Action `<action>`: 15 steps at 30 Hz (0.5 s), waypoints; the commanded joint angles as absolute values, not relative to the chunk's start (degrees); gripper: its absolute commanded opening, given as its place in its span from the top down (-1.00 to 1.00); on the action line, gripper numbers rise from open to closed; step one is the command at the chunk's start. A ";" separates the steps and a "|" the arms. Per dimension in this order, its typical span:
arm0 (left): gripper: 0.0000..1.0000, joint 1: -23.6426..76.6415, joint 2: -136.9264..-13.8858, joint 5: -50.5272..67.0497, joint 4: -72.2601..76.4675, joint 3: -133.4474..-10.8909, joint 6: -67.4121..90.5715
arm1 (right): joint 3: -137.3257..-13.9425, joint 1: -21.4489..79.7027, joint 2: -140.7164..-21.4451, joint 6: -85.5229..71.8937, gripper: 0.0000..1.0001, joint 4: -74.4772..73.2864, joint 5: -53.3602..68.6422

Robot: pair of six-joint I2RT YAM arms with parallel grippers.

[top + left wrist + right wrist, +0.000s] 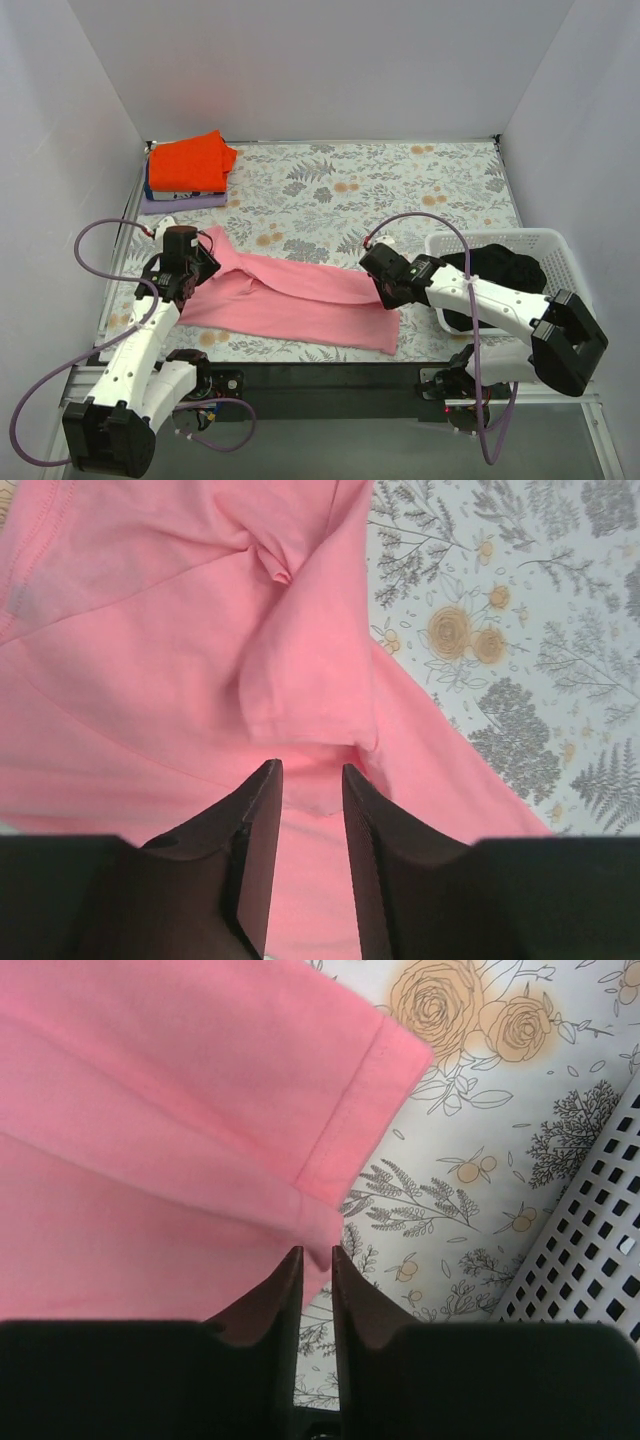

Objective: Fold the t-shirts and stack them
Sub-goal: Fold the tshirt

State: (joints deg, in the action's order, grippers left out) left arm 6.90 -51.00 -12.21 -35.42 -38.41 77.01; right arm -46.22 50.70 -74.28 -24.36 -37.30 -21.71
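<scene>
I'm looking at the light pink cotton t-shirt [290, 300], which is lying as a long band across the near part of the flower-printed tablecloth [400, 190], one arm at each end of it. The left gripper [310, 770] is standing open only a crack, its tips well above a rumpled sleeve fold, with nothing pinched that I can see. The right gripper [316, 1252] is parted even more narrowly. I'm seeing table print through the gap, and the hemmed corner is sitting right at its tips, apparently not clamped.

I'm judging this as mid-fold, with the shirt laid down and the next crease waiting. To do it well, I'm planning to open wider before dropping in and catch every layer at each end. I'm also aiming to lift both sides together so the band stays taut, and I'd smooth that bunched sleeve on the left first, or it gets folded into the crease.

Some things I'm struggling to read:
- The left arm is covering the shirt's left edge in the overhead view, so I cannot tell how the collar end lies.
- The bright orange-red folded shirt [190, 162] is topping a stack in the far left corner, with only slivers showing of what is underneath.
- A dark garment [505, 268] is sitting in the white plastic mesh basket [560, 245], partly behind the right arm — I cannot tell what kind it is.
</scene>
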 commanded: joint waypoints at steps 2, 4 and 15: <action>0.28 6.86 -46.50 -11.78 -39.10 -42.36 79.28 | -46.94 53.43 -70.06 -26.01 0.43 -41.48 -20.66; -0.02 6.86 -45.79 -12.39 -40.42 -45.17 79.28 | -46.67 54.14 -67.77 -26.36 0.29 -42.01 -19.34; -0.08 7.03 -55.36 -4.83 -28.40 -44.83 80.86 | -51.59 52.56 -72.23 -25.05 -0.14 -35.52 -21.19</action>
